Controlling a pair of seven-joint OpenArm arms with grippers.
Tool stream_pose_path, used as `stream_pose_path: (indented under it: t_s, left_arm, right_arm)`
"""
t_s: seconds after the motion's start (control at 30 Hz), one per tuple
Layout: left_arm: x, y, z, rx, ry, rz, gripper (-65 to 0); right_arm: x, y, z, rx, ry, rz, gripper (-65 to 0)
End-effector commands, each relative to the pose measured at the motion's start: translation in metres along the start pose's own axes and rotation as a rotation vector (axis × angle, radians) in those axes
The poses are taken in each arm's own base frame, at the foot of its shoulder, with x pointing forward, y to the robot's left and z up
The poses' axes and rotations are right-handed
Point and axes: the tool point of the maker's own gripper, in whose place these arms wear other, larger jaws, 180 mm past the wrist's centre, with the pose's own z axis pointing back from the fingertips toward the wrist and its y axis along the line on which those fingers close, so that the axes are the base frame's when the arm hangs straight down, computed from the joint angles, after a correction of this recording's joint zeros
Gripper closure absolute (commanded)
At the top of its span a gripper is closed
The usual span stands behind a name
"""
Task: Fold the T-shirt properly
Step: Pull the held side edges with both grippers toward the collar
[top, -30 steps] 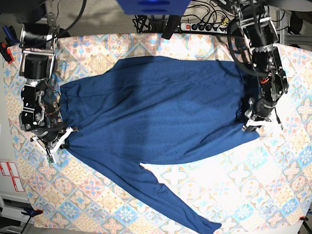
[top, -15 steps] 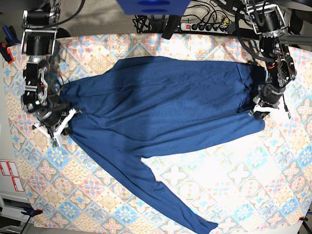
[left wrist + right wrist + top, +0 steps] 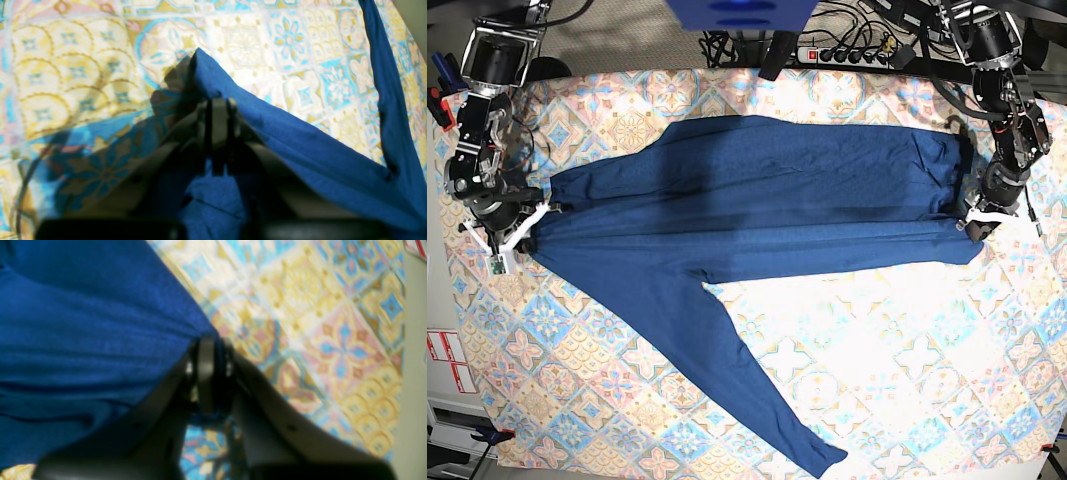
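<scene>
While both arms reach down at opposite ends, the T-shirt (image 3: 757, 200) stretches between them. The left gripper (image 3: 217, 103) and right gripper (image 3: 208, 343) each pinch thin knit fabric.

One T-shirt (image 3: 757, 200), two grippers (left gripper (image 3: 980, 222), right gripper (image 3: 509, 232)), one patterned tablecloth (image 3: 907, 360), one power strip (image 3: 847, 55).

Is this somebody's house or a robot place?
Probably a robot lab, not a house. Two robot arms hold a blue T-shirt on a table with a patterned tablecloth, and a power strip with tangled cables sits behind it.
</scene>
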Motion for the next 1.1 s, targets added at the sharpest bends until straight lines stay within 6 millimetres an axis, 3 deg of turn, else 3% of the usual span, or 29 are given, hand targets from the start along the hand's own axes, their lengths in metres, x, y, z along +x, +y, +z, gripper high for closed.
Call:
stream_pose_path:
  t_s: [0.0,0.3,0.5,0.67,0.73,0.97,1.07]
  left_arm:
    - [0.027,-0.005,0.004,-0.026,-0.061,-0.045,0.0]
    - [0.003,0.003,0.013,-0.047,-0.007,-0.093,0.0]
    - [0.005,0.002,0.013,-0.054,-0.014,-0.099,0.0]
    - [0.009,-0.003,0.011,-0.063,-0.019,-0.099,0.0]
    - [0.007,-0.002,0.011,-0.063,-0.015,-0.100,0.0]
    - [-0.013,0.011,0.019,-0.038,0.032,-0.104,0.0]
    - [-0.029,0.004,0.018,-0.062,0.073,-0.125,0.0]
  right_arm:
    - [0.022,-0.009,0.007,-0.020,-0.066,0.021,-0.3]
    - [0.012,-0.002,0.018,-0.013,-0.056,0.052,-0.3]
    - [0.010,0.001,0.015,-0.005,-0.050,0.048,-0.3]
    - [0.038,0.014,0.007,0.010,-0.123,0.001,-0.3]
    - [0.040,0.016,0.005,0.014,-0.113,0.001,-0.3]
    - [0.029,0.029,0.002,0.035,-0.067,-0.021,-0.3]
    - [0.028,0.030,0.002,0.036,-0.063,-0.021,-0.3]
